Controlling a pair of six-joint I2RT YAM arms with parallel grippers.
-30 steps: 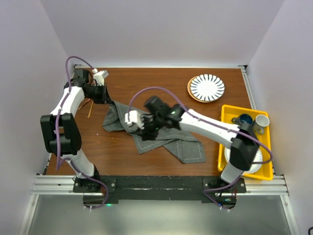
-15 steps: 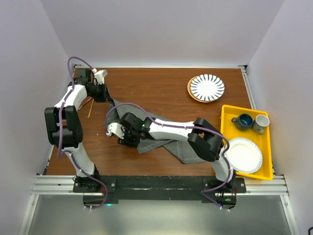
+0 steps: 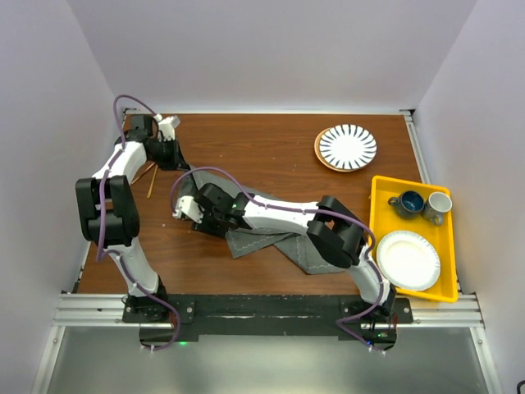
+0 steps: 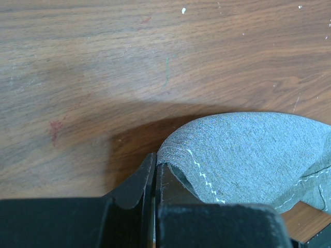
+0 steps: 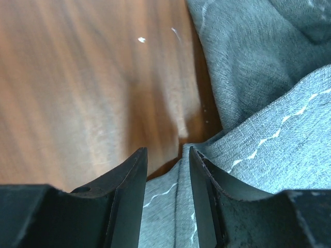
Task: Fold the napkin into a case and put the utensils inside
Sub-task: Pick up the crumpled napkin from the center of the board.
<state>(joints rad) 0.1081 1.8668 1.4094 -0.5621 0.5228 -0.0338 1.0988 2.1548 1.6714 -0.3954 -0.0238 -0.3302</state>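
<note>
Napkin [image 3: 316, 253] lies crumpled on the counter [image 3: 271, 156], left of centre, in loose overlapping folds, not in a flat strip. One corner is drawn out toward the far-left corner of the counter, where the left gripper [image 4: 155, 168] holds it. In the left wrist view the fingers [image 4: 135, 186] are closed tight on the stitched hem, and the fabric bulges up just beside them (a rounded fold standing clear of the wood).

Right arm reaches across the napkin from the right, with the right gripper [image 3: 182, 209] at the napkin's left edge. In the right wrist view its fingers stand apart, pointing down at the counter. A fold of hemmed fabric lies between them and touches one finger. Bare wood shows in the gap nearer the tips. Whether the fingers pinch this fold cannot be told.

Utensils [image 3: 150, 182] lie on the counter by the left edge, beside the left arm and apart from the napkin.

Striped plate [image 3: 347, 148] sits far right. Yellow tray [image 3: 377, 185] holds two cups and a white plate.
</note>
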